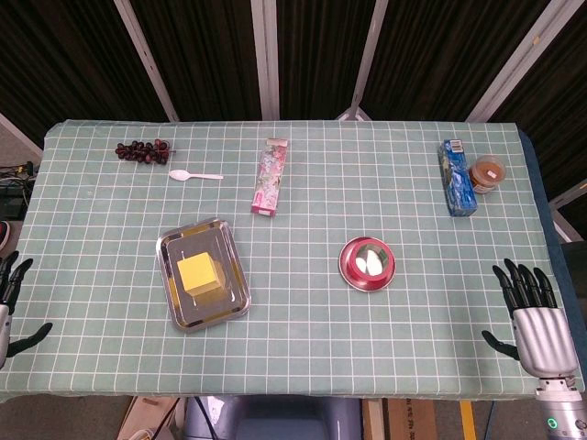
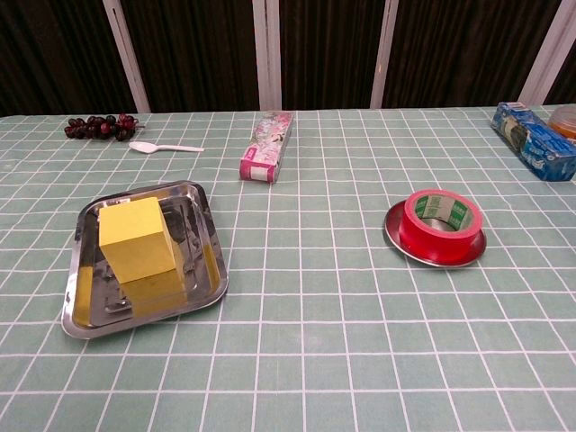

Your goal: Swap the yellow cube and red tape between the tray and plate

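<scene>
I read this as the start layout: one yellow cube [image 2: 136,238] sits in the one steel tray [image 2: 202,200] and one red tape [image 2: 440,222] on the one plate [image 2: 392,230], well apart, so neither leg of the swap looks done. Both my hands are parked at the table edges, left hand [image 1: 11,302] and right hand [image 1: 534,316], fingers apart and empty (left only partly in frame). Clutter at the far edge: one spoon [image 1: 194,175], one grape bunch [image 1: 142,150], one pink box [image 1: 269,176], one blue box [image 1: 457,177], one small jar [image 1: 487,172].

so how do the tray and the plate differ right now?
The tray is rectangular and bare silver metal; the plate is round, smaller, and silver metal too. The tray holds the yellow cube; the plate holds the red tape. Both are shiny, sit flat on the checked cloth and each carries one item.
</scene>
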### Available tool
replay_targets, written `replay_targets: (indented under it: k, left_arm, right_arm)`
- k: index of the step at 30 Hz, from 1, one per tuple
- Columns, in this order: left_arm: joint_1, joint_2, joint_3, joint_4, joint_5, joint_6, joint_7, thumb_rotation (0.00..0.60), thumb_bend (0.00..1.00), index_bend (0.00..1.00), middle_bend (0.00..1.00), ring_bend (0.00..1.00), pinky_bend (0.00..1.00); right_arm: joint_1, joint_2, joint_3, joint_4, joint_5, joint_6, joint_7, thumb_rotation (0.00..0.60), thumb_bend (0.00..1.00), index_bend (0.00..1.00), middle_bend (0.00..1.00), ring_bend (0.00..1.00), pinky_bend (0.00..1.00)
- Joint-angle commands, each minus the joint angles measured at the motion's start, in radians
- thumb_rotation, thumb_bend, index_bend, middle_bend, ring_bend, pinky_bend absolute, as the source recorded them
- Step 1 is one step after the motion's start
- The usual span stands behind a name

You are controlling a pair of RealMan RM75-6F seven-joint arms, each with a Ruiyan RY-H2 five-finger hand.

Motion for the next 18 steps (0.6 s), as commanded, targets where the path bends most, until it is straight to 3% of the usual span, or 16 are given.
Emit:
replay_targets:
  k: [1, 18]
  left_arm:
    - [-0.002, 0.001, -0.003, 0.004, -0.003, -0.002, 0.003, 0.6, 0.05, 0.1, 0.0, 0.0, 0.0]
    - [-0.014, -0.011, -0.003, 0.009, 0.007, -0.019, 0.001, 0.6, 0.05, 0.1, 0.0, 0.0, 0.0]
  right_arm:
    - [0.0, -0.003, 0.002, 0.0, 0.005, -0.003, -0.011, 0.6, 0.05, 0.05, 0.0, 0.01, 0.0]
    - [-0.001, 0.027, -0.027, -0.049, -0.004, -0.049, 0.035, 0.6, 0.05, 0.05, 0.0, 0.01, 0.0]
